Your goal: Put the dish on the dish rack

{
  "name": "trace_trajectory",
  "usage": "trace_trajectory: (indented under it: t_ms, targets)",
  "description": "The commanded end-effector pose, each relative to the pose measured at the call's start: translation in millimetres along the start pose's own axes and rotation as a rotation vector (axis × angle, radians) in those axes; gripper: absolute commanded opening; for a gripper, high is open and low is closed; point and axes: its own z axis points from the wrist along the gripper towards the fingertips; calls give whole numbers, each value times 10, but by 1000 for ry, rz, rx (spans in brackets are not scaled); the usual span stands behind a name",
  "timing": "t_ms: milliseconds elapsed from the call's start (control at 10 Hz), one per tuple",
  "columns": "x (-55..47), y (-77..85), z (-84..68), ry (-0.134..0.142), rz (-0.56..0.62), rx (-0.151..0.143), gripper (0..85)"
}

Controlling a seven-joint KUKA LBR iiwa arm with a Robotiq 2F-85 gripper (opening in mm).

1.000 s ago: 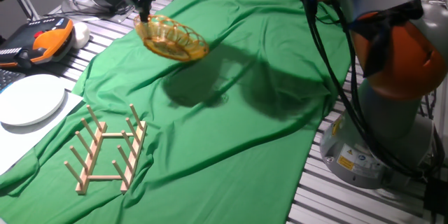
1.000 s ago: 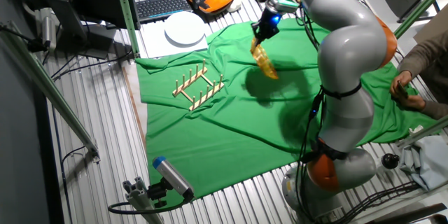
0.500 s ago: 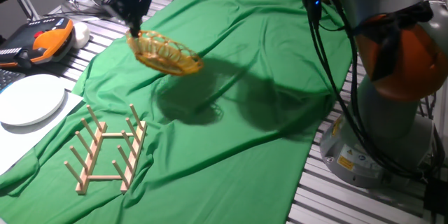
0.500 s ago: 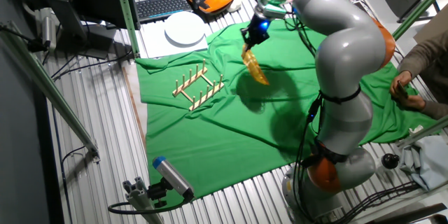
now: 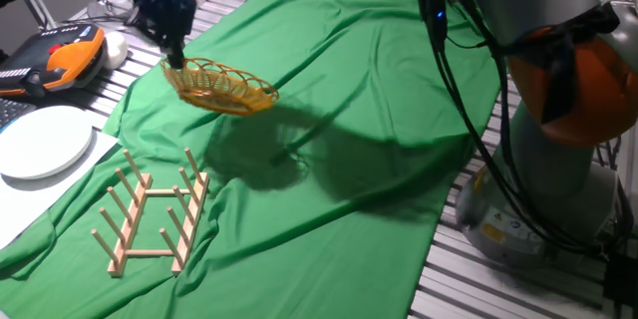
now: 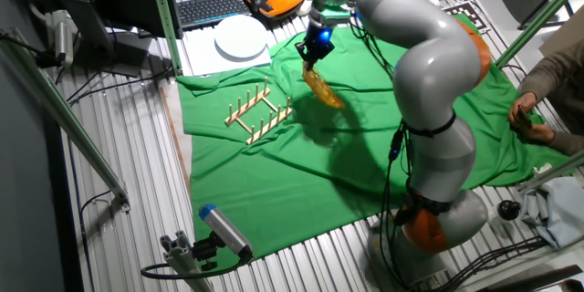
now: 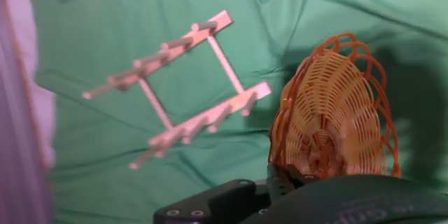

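The KUKA iiwa arm (image 6: pixel 429 64) has smooth, rounded silver-grey link casings with orange bands at its joints. Black cables (image 5: pixel 469 110) hang alongside the links. Its grey base (image 5: pixel 518 214) carries a small yellow warning label. The gripper (image 5: pixel 175 58) end is black, with a glowing blue light above it.

Between the held dish (image 5: pixel 221 88) and the dish rack (image 5: pixel 152 212) there is only open green cloth (image 5: pixel 329 189), with folds but nothing standing on it. The rack's upright pegs point up, with free slots between them. The white plate (image 5: pixel 42 142) lies beside the rack, off the cloth, apart from it.
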Motion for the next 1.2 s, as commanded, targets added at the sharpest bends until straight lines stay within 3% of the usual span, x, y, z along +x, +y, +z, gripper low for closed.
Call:
trace_trajectory:
  t_ms: [0, 100, 1000, 1100]
  targets:
    - [0, 0, 1, 7, -22, 54, 0]
    - [0, 0, 1, 1, -60, 96, 0]
    - [0, 0, 1, -14, -87, 100, 0]
    - [0, 0, 1, -14, -94, 117, 0]
